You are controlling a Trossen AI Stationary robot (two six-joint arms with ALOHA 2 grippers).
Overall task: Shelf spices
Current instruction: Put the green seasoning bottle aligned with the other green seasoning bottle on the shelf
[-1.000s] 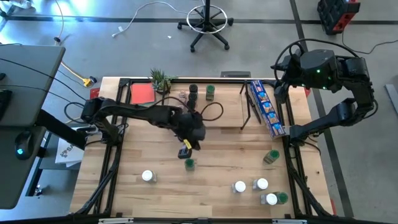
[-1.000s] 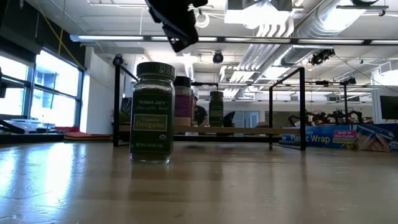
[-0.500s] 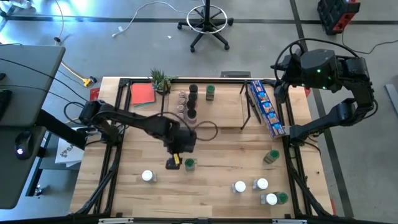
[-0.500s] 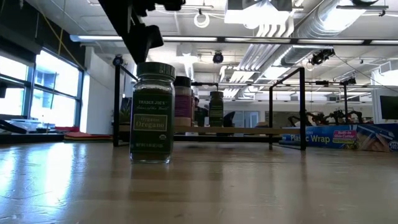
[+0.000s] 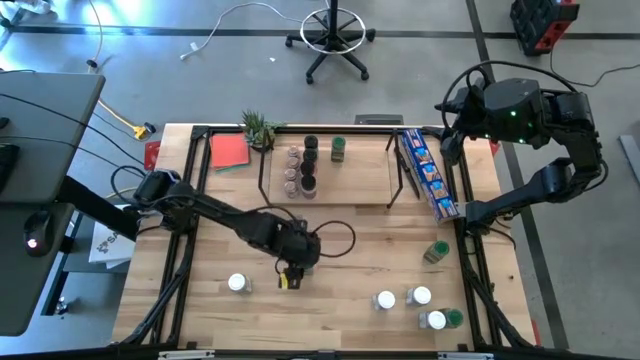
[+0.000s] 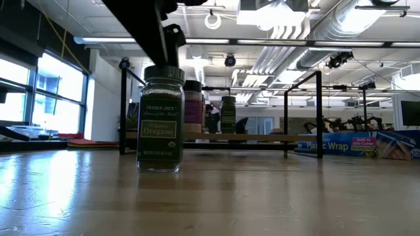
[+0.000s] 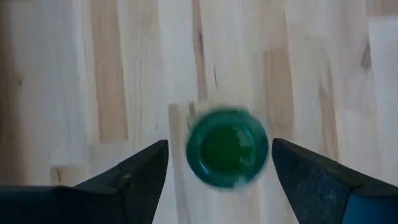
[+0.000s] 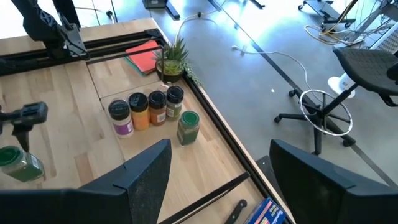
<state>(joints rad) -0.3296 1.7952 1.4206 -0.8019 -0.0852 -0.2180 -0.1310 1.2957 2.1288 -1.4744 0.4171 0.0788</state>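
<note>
A green-lidded oregano spice jar (image 6: 161, 118) stands upright on its base on the table. My left gripper (image 7: 217, 171) hangs open just above it, pointing steeply down. The green lid (image 7: 227, 147) shows between the two fingers, which stand on either side without touching. In the high view the left gripper (image 5: 291, 274) hides this jar. The shelf (image 5: 360, 180) at the table's far side carries several spice jars (image 8: 149, 109) in a cluster. My right gripper (image 8: 217, 186) waits open, high over the table's far right corner.
Loose spice jars stand on the table: one white-lidded (image 5: 238, 283) near left, several (image 5: 420, 300) near right, one green (image 5: 436, 250) at right. A blue packet (image 5: 428, 172) lies beside the shelf. A potted plant (image 5: 258, 128) and a red square (image 5: 229, 151) sit far left.
My left gripper has come from near the shelf toward the table's near edge and sunk over the green-lidded jar, tipping more steeply down. Its fingers have opened on the way. The jar has stayed where it was.
</note>
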